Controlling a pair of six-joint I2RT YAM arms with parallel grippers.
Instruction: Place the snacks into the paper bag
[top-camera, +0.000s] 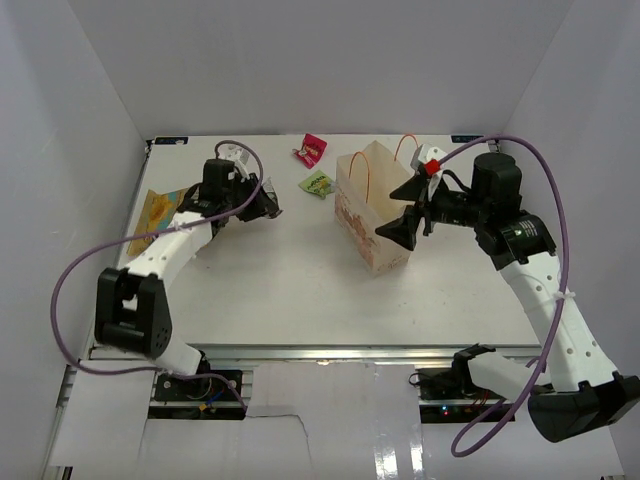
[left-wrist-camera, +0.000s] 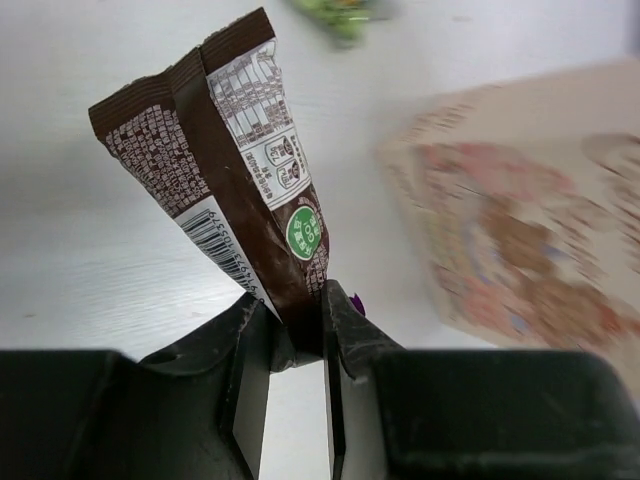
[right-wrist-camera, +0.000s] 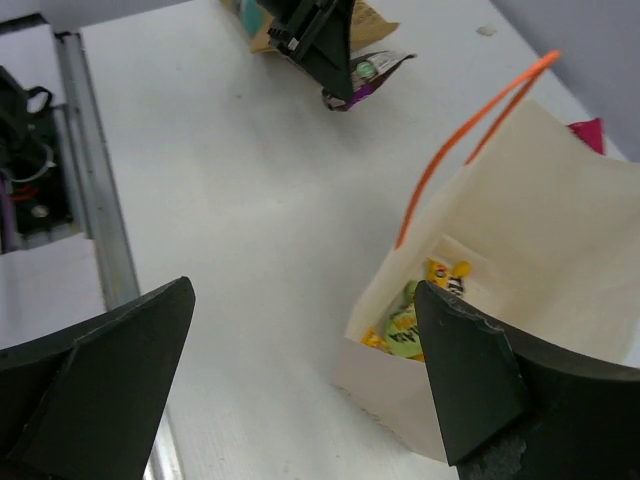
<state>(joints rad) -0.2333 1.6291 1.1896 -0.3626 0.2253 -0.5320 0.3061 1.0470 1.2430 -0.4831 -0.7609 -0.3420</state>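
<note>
The paper bag (top-camera: 368, 208) stands upright right of centre, with orange cord handles; it also shows in the right wrist view (right-wrist-camera: 520, 250) with yellow and green packets (right-wrist-camera: 410, 325) inside. My left gripper (top-camera: 268, 203) is shut on a dark brown packet (left-wrist-camera: 235, 150), held above the table left of the bag (left-wrist-camera: 530, 210). My right gripper (top-camera: 410, 210) is open and empty, its jaws wide apart beside the bag's right rim. A green packet (top-camera: 317, 183) and a magenta-pink packet (top-camera: 310, 150) lie left of the bag, toward the back. A yellow-tan pouch (top-camera: 160, 212) lies at the far left.
White walls close in the table on three sides. A metal rail (top-camera: 330, 353) runs along the near edge. Purple cables loop from both arms.
</note>
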